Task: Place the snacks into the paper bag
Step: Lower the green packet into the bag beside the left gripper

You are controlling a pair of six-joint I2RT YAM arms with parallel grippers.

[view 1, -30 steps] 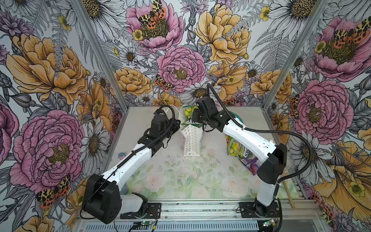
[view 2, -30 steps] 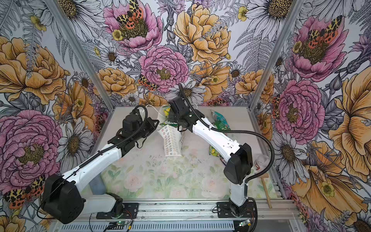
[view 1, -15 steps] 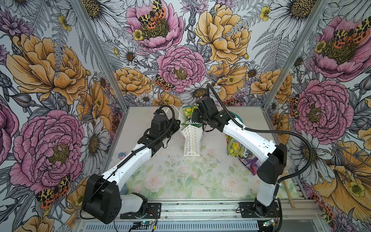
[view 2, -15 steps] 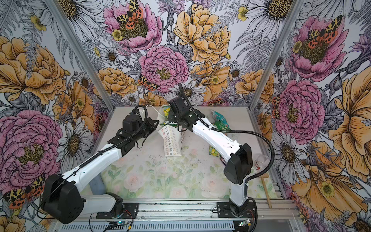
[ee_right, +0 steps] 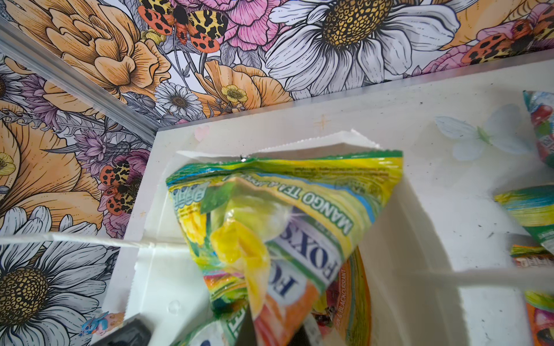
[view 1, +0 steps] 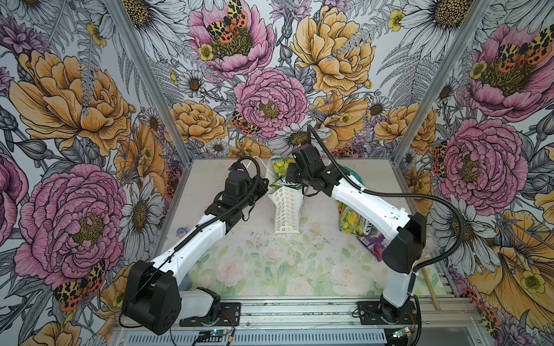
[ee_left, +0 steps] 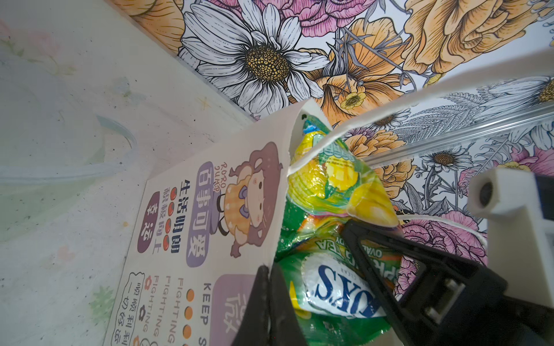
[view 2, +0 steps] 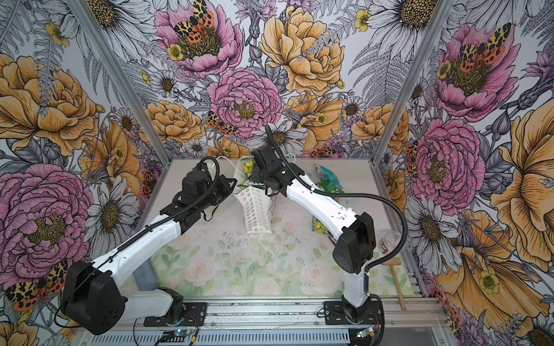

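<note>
The paper bag [view 1: 286, 209] stands toward 12 o'clock on the table [view 1: 269, 269], crammed with "FOX'S" sweets. The right gripper [ee_right: 274, 332] is clenched on a yellow-green "MANGO TEA" packet [ee_right: 269, 215] jutting from its mouth, above an orange packet [ee_right: 353, 287] marked "BLACKCURRANT". The left gripper [ee_left: 271, 299] pinches the rim at 9 o'clock. One panel reads "RORO JUMP" and "FIGHTING". Loose packets [view 1: 353, 221] lie at 4 o'clock, partly behind the right arm, with a mallet [view 2: 395, 278] beyond them.

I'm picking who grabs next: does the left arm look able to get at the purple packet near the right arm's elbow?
Probably not: the left gripper is shut on the paper bag, which stands between, and the purple packet lies partly under the right arm's elbow.
</note>
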